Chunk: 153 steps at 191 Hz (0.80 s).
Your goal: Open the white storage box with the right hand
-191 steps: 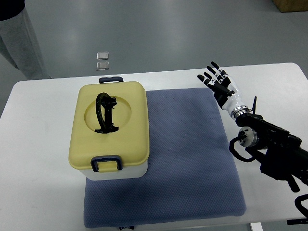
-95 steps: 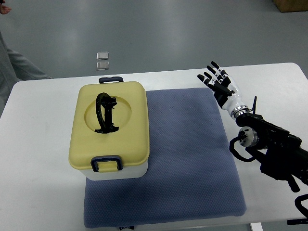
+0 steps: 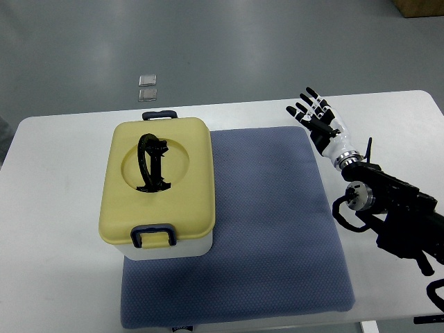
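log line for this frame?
right hand: open, off the mat's far right corner | storage box: lid shut, latches untouched | left: out of view

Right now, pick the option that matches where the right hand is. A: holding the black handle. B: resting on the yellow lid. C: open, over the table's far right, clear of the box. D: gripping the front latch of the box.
C: the right hand is spread open beyond the blue mat's far right corner, apart from the storage box.

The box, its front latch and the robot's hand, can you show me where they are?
storage box [image 3: 182,201], top view, bare yellow lid near its right side
front latch [image 3: 153,236], top view, dark clip at the near edge
right hand [image 3: 316,118], top view, middle of the palm
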Tool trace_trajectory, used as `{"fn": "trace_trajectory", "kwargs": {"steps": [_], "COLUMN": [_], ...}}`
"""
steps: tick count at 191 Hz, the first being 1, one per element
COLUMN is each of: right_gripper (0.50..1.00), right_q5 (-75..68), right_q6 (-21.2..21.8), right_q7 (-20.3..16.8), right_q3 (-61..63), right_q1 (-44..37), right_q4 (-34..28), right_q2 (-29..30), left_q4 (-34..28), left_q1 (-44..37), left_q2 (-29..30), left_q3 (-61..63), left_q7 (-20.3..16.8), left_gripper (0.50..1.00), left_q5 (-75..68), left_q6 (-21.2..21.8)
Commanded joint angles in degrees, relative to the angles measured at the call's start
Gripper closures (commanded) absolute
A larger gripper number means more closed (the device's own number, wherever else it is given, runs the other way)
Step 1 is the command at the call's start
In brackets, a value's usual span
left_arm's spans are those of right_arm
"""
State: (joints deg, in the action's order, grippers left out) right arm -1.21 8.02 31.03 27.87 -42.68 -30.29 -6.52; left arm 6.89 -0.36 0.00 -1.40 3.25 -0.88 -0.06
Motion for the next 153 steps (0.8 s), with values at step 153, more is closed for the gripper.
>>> {"fn": "trace_trajectory", "kwargs": {"steps": [153], "right_gripper": [0.583], "right_q5": [35.4], "right_q6": [4.0], "right_q7": [-0.6], "right_q3": [-1.9], "right_q1": [-22.2], "right_q4": [-7.0], "right_q2": [-10.9], "left_q4": [0.0], "left_q1": [-0.1], "left_q2": [0.0], "left_q3": [0.0], "left_q7": [0.0], "left_gripper": [0.5], "left_q5": [0.0], "left_q6": [0.0]}}
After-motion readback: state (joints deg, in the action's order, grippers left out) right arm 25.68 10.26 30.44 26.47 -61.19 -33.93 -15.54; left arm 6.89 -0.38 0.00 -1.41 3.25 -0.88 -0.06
